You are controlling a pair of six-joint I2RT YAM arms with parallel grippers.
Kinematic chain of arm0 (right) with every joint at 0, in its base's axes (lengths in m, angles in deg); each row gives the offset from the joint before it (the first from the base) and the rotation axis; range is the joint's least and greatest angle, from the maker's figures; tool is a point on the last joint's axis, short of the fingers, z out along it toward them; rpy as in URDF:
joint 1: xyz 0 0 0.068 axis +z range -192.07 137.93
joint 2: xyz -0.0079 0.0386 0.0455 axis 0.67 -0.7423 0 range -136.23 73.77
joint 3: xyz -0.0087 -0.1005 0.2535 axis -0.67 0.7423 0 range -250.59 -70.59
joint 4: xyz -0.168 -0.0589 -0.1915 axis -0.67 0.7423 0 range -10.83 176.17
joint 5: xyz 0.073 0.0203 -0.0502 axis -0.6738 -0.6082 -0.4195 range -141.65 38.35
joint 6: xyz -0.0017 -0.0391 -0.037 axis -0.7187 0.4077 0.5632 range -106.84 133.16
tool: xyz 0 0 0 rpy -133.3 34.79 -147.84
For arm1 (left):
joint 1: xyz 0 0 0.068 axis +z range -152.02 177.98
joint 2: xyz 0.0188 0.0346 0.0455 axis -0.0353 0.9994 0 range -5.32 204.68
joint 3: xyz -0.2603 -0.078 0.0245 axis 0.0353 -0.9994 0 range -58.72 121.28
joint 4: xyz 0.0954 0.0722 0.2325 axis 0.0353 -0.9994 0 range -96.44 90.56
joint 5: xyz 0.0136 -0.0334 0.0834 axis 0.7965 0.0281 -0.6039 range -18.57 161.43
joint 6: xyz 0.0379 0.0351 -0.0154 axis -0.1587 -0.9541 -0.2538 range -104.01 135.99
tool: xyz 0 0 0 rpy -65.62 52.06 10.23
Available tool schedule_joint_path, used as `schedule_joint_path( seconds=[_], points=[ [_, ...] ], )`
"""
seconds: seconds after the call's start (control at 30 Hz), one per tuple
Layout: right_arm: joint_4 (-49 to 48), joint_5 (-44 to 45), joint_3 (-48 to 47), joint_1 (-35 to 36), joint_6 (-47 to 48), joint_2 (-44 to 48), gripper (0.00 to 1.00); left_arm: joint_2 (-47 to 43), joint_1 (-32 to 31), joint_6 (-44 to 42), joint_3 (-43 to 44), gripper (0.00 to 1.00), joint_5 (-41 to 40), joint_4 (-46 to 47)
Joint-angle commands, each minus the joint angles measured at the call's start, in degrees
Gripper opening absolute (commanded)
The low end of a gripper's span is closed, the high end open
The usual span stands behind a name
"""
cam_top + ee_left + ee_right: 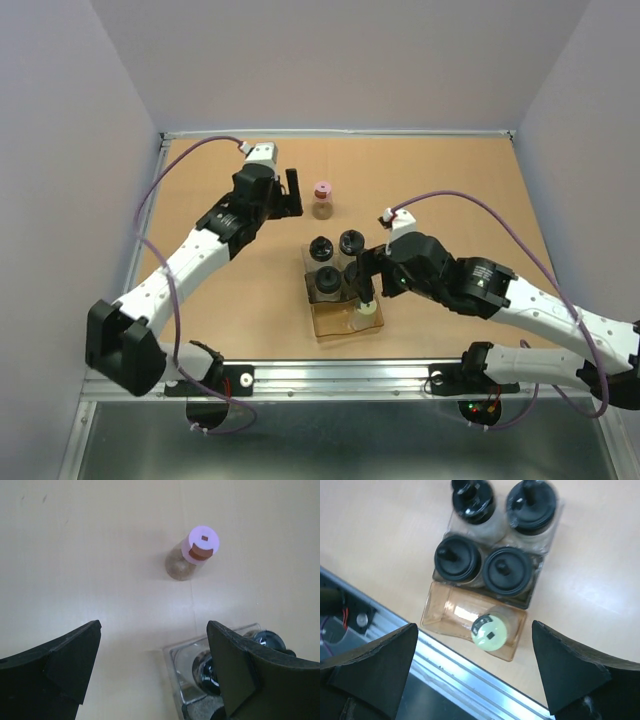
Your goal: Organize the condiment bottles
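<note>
Right wrist: tray (436, 619) holds 4 black-capped bottles (457, 559) and 1 yellow-green-capped bottle (490, 634); left gripper (154, 627) and right gripper (475, 626) spread wide.

On the bench (450, 200) the tray (328, 322) sits near the front edge. Inside it, four bottles (327, 282) fill the two far rows, two by two. A fifth bottle (365, 313) stands in the tray's near row, on the right. A sixth bottle (322, 198) stands behind the tray (well apart, on the bench).
</note>
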Motion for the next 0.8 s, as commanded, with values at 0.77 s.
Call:
schedule_joint_path(
  seconds=[0.77],
  points=[
    [13.19,13.02,-19.91,-19.99,3.07,-10.96,1.00,47.35,1.92,-18.79,41.83,0.99,15.83,-2.89]
  ],
)
